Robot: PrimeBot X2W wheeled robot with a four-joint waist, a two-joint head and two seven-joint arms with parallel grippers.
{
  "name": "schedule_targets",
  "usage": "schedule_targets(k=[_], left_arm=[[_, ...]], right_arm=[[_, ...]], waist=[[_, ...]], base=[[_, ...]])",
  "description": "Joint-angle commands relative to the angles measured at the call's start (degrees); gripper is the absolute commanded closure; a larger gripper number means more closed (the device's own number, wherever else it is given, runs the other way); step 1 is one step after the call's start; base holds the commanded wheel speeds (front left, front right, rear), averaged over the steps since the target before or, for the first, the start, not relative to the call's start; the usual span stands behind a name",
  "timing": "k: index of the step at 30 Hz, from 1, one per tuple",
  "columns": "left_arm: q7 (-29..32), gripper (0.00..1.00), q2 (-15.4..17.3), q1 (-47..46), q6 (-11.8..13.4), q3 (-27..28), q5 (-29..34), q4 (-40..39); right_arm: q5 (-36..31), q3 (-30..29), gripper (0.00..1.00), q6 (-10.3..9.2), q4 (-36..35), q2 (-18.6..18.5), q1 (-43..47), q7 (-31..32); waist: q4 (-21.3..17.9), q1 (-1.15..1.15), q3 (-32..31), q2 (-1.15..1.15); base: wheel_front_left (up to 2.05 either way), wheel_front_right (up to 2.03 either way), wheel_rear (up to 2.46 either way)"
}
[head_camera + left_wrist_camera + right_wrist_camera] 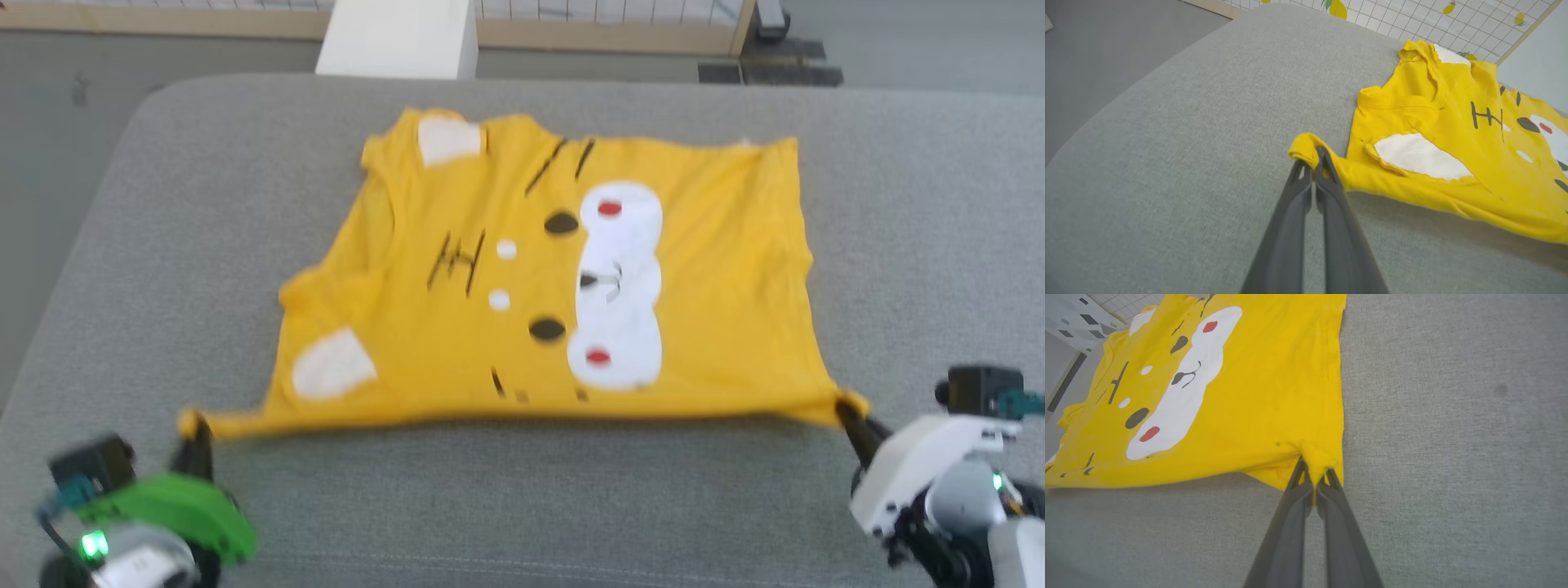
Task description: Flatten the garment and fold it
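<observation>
The garment [702, 269], a bright yellow T-shirt with a cartoon face print facing up, lies spread on the grey cushion [163, 245]. Its near edge is pulled taut between my two grippers and lifts slightly off the surface. My left gripper [194, 437] is shut on the near left corner of the garment [1412, 106], pinching a bunch of cloth at its fingertips [1310, 161]. At the near right, my right gripper [845, 412] is shut on the other corner of the garment [1274, 388], cloth bunched between its tips [1314, 473]. A sleeve is folded at the left side.
The grey cushion [1453, 416] extends well beyond the shirt on all sides. Behind it stand a white post [400, 37] and a wooden-framed grid panel [612, 16]. Grey floor [1106, 41] lies past the cushion's rounded left edge.
</observation>
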Motion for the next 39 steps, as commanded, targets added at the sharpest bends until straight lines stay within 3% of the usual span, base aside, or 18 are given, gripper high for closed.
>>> schedule_targets(k=[1, 8, 15, 25, 32, 39], left_arm=[[0.9, 1.0, 0.4, 2.2, 1.1, -0.3, -0.1, -0.3], [5.7, 1.0, -0.5, 9.2, 2.6, -2.8, -1.3, 0.4], [3.7, 1.0, -0.1, 7.3, 1.6, -1.7, -1.7, -2.7], [8.1, 1.0, 3.6, -9.0, -0.8, -3.0, 1.6, -8.7], [13.6, 1.0, 4.7, -22.9, -4.7, -5.2, 2.8, -1.8], [14.4, 1.0, 4.9, -32.9, -7.0, -6.3, 4.5, 5.6]], right_arm=[[0.2, -1.2, 1.0, -0.12, -0.4, -0.1, 1.6, 0.6], [-1.4, -0.8, 1.0, -0.12, -0.3, 0.8, 7.3, 4.7], [-3.3, 0.3, 1.0, -0.12, -1.4, 1.2, 6.8, 7.4], [-6.1, -0.4, 1.0, -0.12, -3.9, 1.0, -5.3, 11.9], [-11.4, -1.3, 1.0, -0.12, 0.7, 2.0, -16.4, 17.4], [-15.3, 0.1, 1.0, -0.12, 5.7, 2.5, -25.6, 20.7]], waist=[[0.8, 0.01, -2.0, 0.0], [0.2, 0.01, -2.2, 0.0], [-0.8, 0.01, -1.2, 0.0], [-2.4, 0.01, 4.9, 0.0], [-3.7, 0.01, 12.1, 0.0], [-4.5, 0.01, 19.2, 0.0]], base=[[0.0, 0.0, 0.0], [0.0, 0.0, 0.0], [0.0, 0.0, 0.0], [0.0, 0.0, 0.0], [0.0, 0.0, 0.0], [0.0, 0.0, 0.0]])
